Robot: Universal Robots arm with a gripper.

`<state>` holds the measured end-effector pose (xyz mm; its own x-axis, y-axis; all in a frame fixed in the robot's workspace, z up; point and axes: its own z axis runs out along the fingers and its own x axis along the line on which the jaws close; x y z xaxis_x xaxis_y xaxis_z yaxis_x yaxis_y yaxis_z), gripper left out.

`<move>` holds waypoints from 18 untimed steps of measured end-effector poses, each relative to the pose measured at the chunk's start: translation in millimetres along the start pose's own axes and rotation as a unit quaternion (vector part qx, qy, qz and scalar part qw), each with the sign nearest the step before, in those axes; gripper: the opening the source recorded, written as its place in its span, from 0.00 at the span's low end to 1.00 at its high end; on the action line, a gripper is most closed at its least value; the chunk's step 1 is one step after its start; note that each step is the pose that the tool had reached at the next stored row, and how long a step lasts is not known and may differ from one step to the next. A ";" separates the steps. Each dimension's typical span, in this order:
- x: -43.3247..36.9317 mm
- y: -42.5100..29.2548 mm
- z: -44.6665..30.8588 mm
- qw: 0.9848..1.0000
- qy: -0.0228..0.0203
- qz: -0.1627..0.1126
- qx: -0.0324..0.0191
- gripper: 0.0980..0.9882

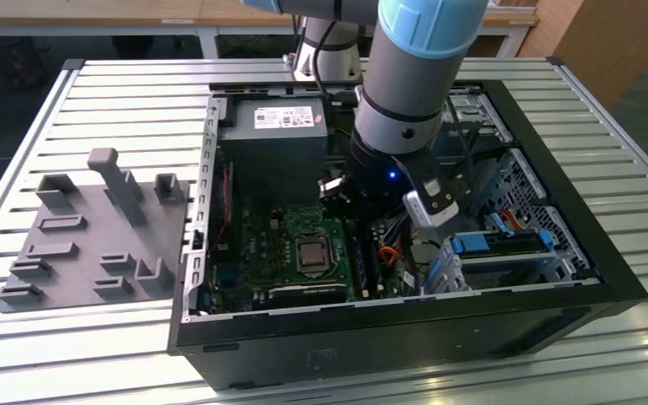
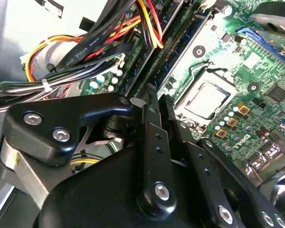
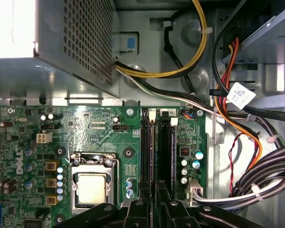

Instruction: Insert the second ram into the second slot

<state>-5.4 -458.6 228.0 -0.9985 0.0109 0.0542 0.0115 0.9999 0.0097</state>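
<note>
Two dark memory slots [image 3: 156, 142] lie side by side on the motherboard [image 3: 99, 128], between the processor socket [image 3: 91, 183] and the board's edge by the cable bundle [image 3: 256, 185]. The hand [image 3: 154, 211] hangs low inside the computer case [image 1: 414, 337], right over one end of that pair. Their long axis runs straight away from it toward the near side of the case. From where I stand the hand is part open, but I cannot tell whether it is pinching anything, and I cannot pick out the second ram. Which of the pair is the second slot I can't say.
</note>
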 end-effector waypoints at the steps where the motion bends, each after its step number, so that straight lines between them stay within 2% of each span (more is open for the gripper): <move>1: 0.1 0.0 -0.9 1.000 0.000 0.000 0.000 0.11; 2: 0.1 0.0 -1.4 1.000 0.000 0.000 0.000 0.04; 4: 0.1 0.1 -1.3 1.000 0.000 0.000 0.000 0.01; 8: 0.0 0.0 -0.6 1.000 0.000 0.000 0.000 0.01; 18: -0.4 -0.1 7.1 1.000 0.000 0.000 0.000 0.01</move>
<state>-5.4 -458.6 220.9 -0.9985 0.0104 0.0540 0.0109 0.9999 0.0095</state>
